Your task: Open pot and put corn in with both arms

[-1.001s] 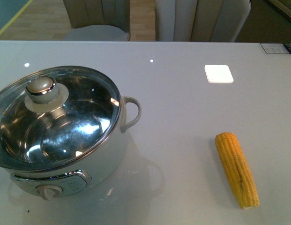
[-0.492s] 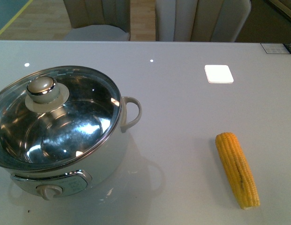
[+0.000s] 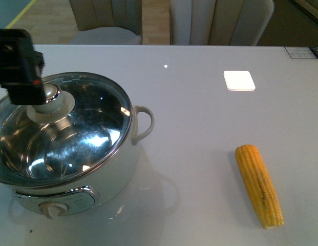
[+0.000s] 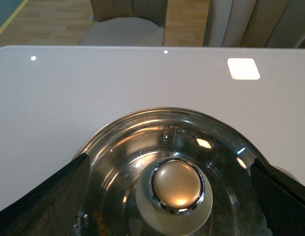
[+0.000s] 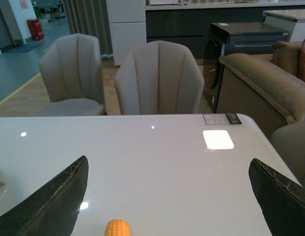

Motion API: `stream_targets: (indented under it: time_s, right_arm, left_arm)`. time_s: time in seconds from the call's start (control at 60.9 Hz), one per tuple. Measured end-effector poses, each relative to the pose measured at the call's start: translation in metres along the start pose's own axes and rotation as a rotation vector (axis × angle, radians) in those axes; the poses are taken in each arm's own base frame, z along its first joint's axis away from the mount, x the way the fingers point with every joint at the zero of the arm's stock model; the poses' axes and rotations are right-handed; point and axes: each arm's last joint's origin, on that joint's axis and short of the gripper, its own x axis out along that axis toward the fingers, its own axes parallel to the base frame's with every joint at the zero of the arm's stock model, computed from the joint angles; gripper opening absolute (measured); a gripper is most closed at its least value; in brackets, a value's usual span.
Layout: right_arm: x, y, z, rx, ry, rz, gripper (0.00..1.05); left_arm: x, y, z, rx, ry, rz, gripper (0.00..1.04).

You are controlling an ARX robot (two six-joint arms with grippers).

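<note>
The pot (image 3: 123,169) stands at the table's front left, white-bodied, with a glass lid (image 3: 82,133) on it and a knob (image 3: 46,97) on the lid. My left arm (image 3: 18,61) hangs over the lid's far left side. In the left wrist view my left gripper (image 4: 170,162) is open, its fingers (image 4: 44,201) wide on either side of the knob (image 4: 178,184) and clear of it. The yellow corn (image 3: 258,184) lies on the table at the front right. My right gripper (image 5: 168,164) is open above the table, with only the corn's tip (image 5: 118,228) showing below it.
A white square patch (image 3: 239,80) shows on the table (image 3: 199,118) at the back right. A small label (image 3: 302,52) lies at the far right edge. Beige chairs (image 3: 105,20) stand behind the table, and a sofa (image 5: 263,83) stands to the right.
My left arm has come into the front view from the left and now hangs over the pot's lid. Pot, lid and corn have not moved.
</note>
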Motion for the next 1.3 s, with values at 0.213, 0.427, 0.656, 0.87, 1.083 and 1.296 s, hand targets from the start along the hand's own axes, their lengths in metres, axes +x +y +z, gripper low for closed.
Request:
stream_targets:
  time_s: [0.213, 0.427, 0.656, 0.87, 1.083, 1.296]
  right_arm:
    - [0.000, 0.000, 0.000, 0.000, 0.000, 0.000, 0.96]
    - [0.000, 0.000, 0.000, 0.000, 0.000, 0.000, 0.96]
    - [0.000, 0.000, 0.000, 0.000, 0.000, 0.000, 0.96]
    - [0.000, 0.000, 0.000, 0.000, 0.000, 0.000, 0.96]
    - [0.000, 0.000, 0.000, 0.000, 0.000, 0.000, 0.96]
    - [0.000, 0.000, 0.000, 0.000, 0.000, 0.000, 0.96]
  left_arm:
    - [0.035, -0.007, -0.017, 0.032, 0.058, 0.006, 0.98]
    - [0.052, -0.010, -0.032, 0.057, 0.105, 0.015, 0.98]
    - [0.060, -0.012, -0.039, 0.049, 0.116, 0.022, 0.93]
    - [0.062, -0.014, -0.040, 0.030, 0.106, 0.025, 0.60]
    - [0.061, -0.014, -0.040, 0.014, 0.095, 0.038, 0.44]
    - [0.057, -0.011, -0.039, 0.010, 0.093, 0.046, 0.44]
